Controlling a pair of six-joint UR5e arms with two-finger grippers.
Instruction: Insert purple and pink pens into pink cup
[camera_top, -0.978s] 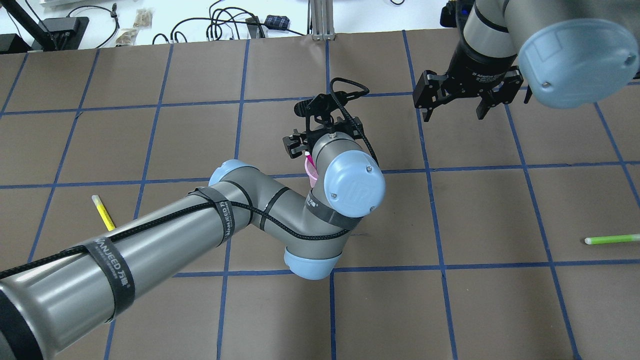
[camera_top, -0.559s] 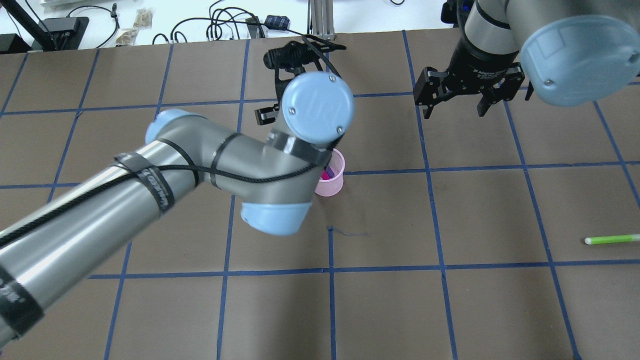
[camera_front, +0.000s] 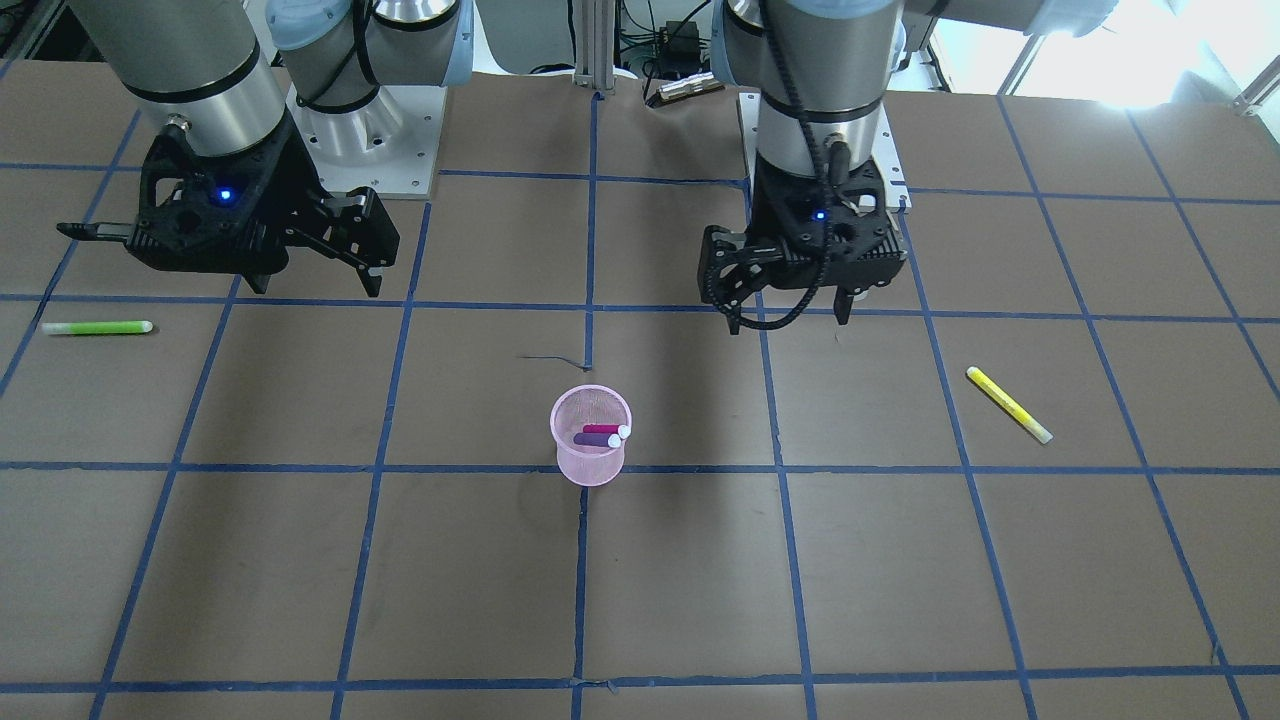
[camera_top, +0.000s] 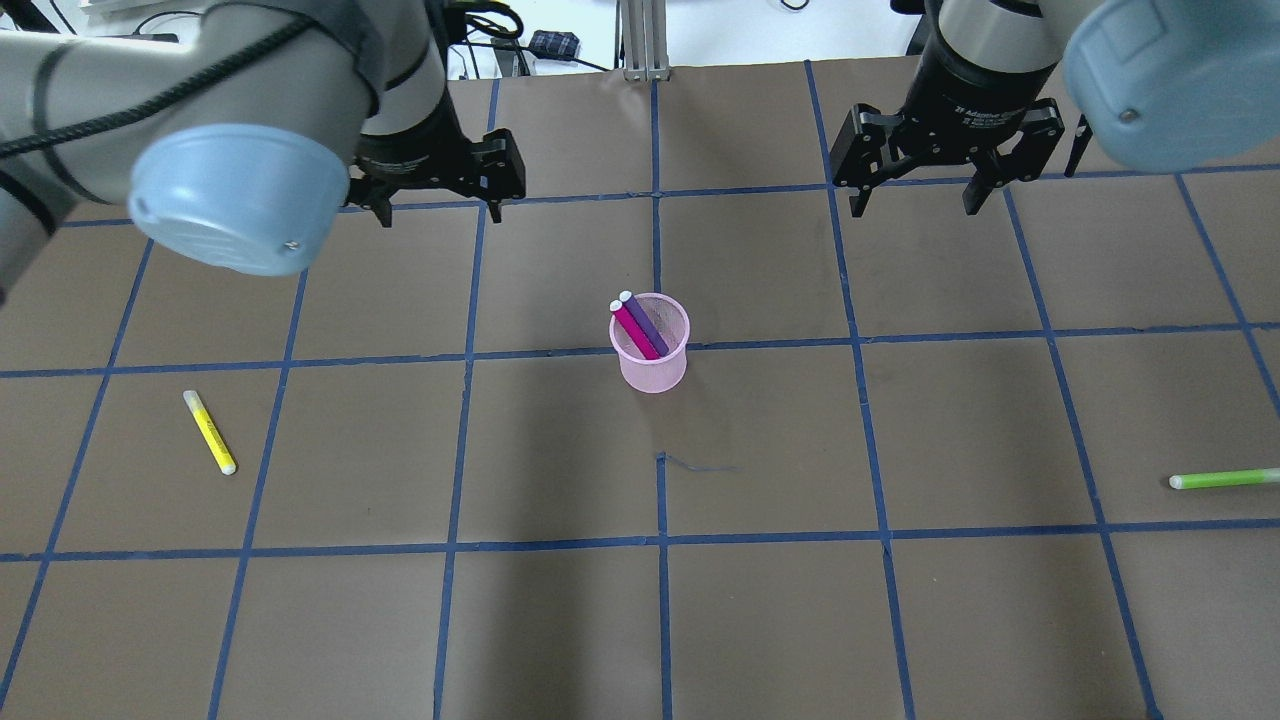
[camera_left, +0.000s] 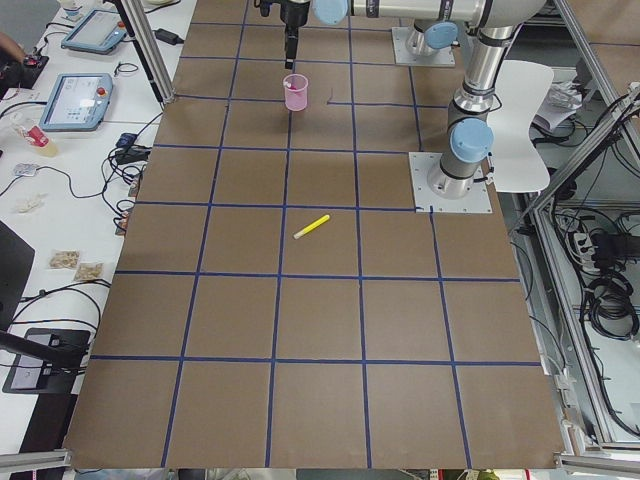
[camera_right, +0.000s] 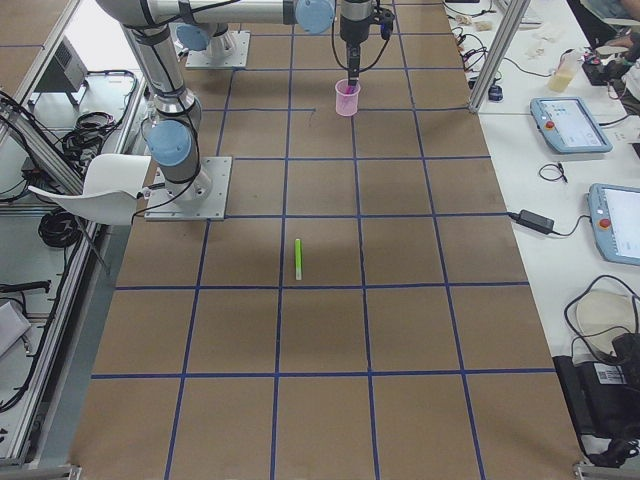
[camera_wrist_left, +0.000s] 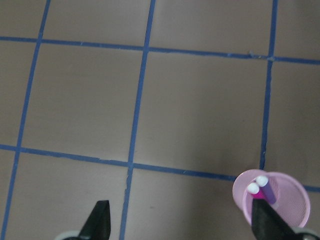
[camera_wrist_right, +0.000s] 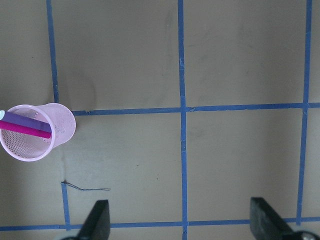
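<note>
The pink mesh cup (camera_top: 652, 368) stands upright near the table's middle, also in the front view (camera_front: 589, 462). A pink pen (camera_top: 633, 330) and a purple pen (camera_top: 647, 323) lean inside it, white caps up. My left gripper (camera_top: 438, 214) is open and empty, far behind and to the left of the cup; its wrist view shows the cup (camera_wrist_left: 285, 212) at lower right. My right gripper (camera_top: 913, 208) is open and empty, behind and to the right of the cup; its wrist view shows the cup (camera_wrist_right: 60, 125) at the left edge.
A yellow highlighter (camera_top: 210, 432) lies on the table's left part. A green highlighter (camera_top: 1225, 479) lies near the right edge. Cables and gear sit beyond the table's far edge.
My left arm has lifted off the cup and swung back to the far left, empty. Both pens now show inside the cup. The right gripper has barely moved.
</note>
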